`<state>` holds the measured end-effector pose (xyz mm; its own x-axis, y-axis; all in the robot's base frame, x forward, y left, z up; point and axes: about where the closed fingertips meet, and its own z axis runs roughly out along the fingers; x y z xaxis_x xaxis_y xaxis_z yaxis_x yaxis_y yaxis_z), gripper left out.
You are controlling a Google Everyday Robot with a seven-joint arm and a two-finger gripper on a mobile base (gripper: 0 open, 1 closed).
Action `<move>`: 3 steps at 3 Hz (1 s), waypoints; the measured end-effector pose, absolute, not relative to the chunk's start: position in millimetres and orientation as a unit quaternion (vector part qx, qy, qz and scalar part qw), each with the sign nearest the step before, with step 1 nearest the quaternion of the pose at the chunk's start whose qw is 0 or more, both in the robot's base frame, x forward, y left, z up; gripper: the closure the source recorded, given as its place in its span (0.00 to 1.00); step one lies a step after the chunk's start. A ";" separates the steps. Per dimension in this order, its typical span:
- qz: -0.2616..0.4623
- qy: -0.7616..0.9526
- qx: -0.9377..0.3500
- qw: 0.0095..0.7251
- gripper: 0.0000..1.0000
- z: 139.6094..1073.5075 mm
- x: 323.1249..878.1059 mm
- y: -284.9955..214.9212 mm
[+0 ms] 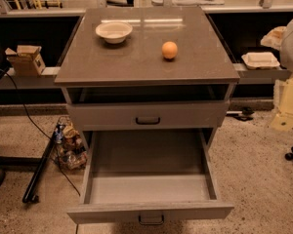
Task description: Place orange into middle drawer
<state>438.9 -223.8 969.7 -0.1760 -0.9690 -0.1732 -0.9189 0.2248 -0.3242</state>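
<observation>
Camera view, looking down: nearest, the wide shallow grey middle drawer with its small dark bar handle stands pulled fully out, its grey floor bare. Just above it, a matching flat grey drawer front sits closed. Higher, on the smooth grey-brown square table, the small round orange rests right of centre, well apart from the drawer. A cream round bowl stands upright farther back and to the left, apart from the fruit. Beyond, low shelves carry a brown cardboard box and a white lidded food container. The right claw shows at the right edge of this view, but its state cannot be told.
</observation>
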 end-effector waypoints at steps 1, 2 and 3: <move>-0.073 0.763 -0.618 0.172 0.00 969.7 438.9 -223.8; -0.060 0.776 -0.596 0.197 0.00 963.6 468.6 -221.1; -0.034 0.796 -0.556 0.239 0.00 959.4 511.6 -226.5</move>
<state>511.6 -226.5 959.4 -0.2684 -0.9000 -0.3434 -0.8679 0.3806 -0.3192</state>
